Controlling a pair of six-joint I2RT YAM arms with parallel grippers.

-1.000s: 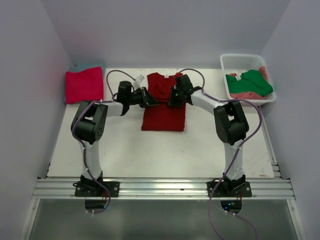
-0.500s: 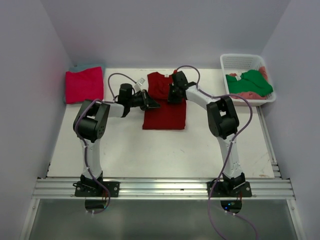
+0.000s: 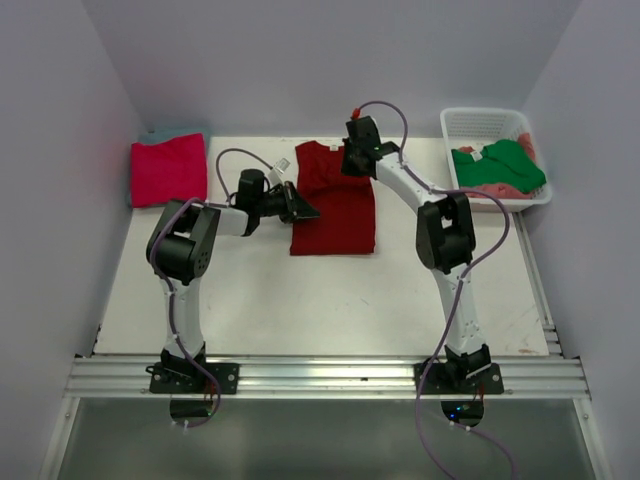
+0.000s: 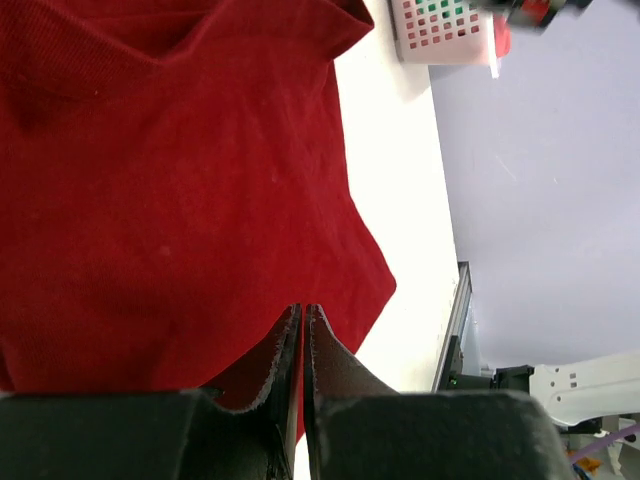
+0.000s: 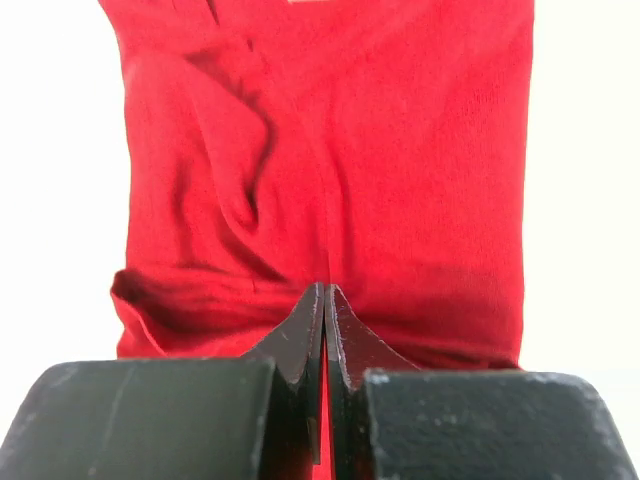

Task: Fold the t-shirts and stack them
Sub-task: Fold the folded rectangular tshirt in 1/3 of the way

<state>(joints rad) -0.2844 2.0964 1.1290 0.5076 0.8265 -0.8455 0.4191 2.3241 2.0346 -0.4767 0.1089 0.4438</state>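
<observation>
We show the dark red t-shirt (image 3: 338, 215) on the surface (image 3: 300, 290). Left tool (image 4: 302, 312) closed at its left edge; right tool (image 5: 325, 290) closed, hovering above it.

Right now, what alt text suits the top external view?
A dark red t-shirt lies centrally, the left gripper shut at its left edge, the right gripper shut by its collar. Magenta-pink t-shirt far left, basket far right.
</observation>
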